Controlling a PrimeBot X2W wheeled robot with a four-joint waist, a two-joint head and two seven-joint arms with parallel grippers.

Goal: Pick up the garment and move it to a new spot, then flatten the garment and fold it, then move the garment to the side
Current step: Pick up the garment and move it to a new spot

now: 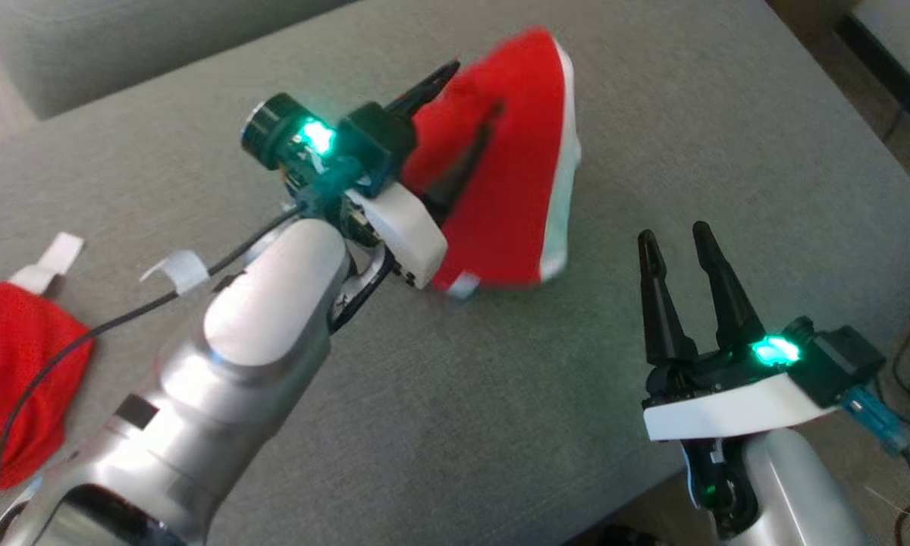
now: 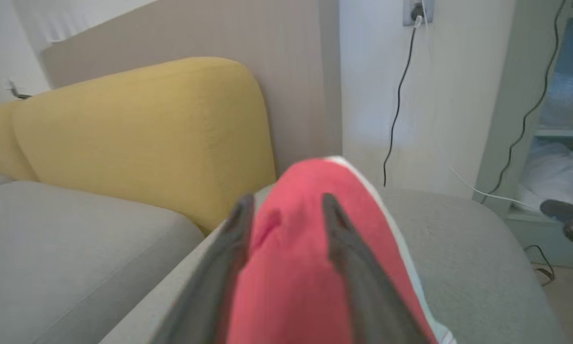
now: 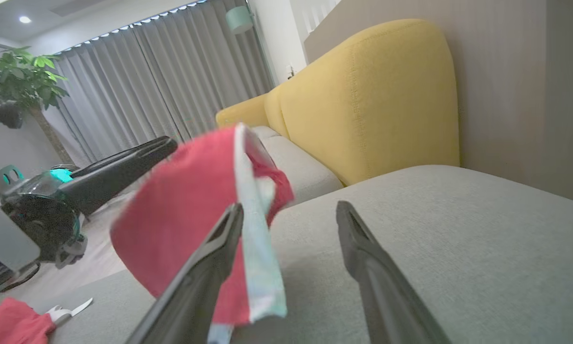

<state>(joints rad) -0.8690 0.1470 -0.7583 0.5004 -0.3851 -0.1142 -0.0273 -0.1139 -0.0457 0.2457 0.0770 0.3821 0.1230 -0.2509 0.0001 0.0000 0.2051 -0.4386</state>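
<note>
In the upper middle of the head view, the left gripper [image 1: 472, 91] has its fingers [image 2: 346, 248] parted around the red garment [image 1: 516, 182], which looks lifted off the grey sofa seat [image 1: 462, 379]; whether one finger snags the cloth I cannot tell. The garment's long axis runs up and down the frame, white-trimmed edge to the right. The right gripper [image 1: 673, 233] waits near it at lower right, fingers released and empty. Bare seat lies below and left of the garment, but the seat's edge falls away close by the right gripper.
</note>
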